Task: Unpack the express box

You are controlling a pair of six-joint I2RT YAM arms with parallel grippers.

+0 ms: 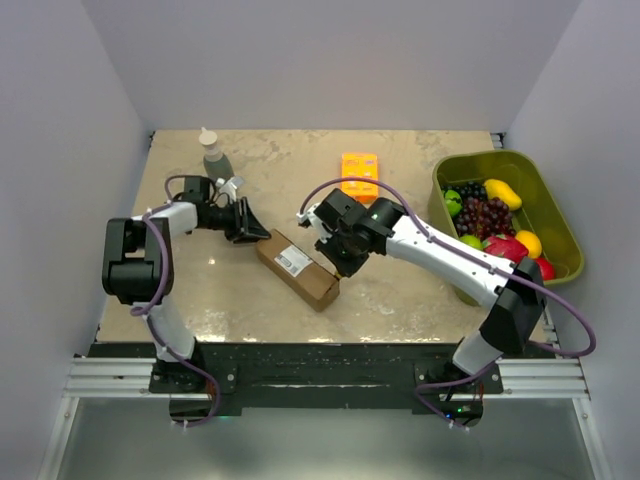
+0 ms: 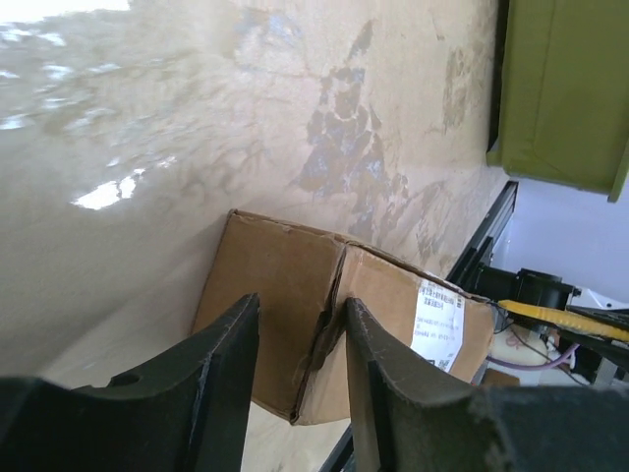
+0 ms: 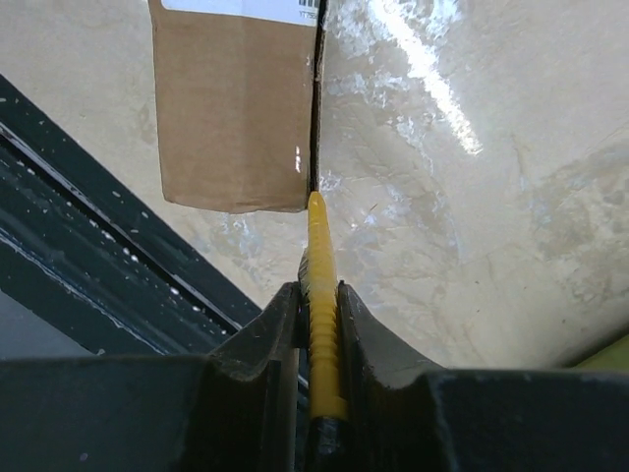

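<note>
Brown express box point(image 1: 312, 281) carries a white printed label point(image 2: 437, 321), text illegible.

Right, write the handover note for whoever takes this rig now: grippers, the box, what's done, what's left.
Left gripper: open, jaws apart in front of the end seam of the express box; no firm grip evident.
Right gripper: shut on a yellow tool, its tip at a corner of the box, along the side edge.
Box: lying flat on the table, label up, between the two grippers.
Done: tool in hand, both arms at the box.
Left: flaps look closed. Open the box and take out the contents, which are not visible.
</note>
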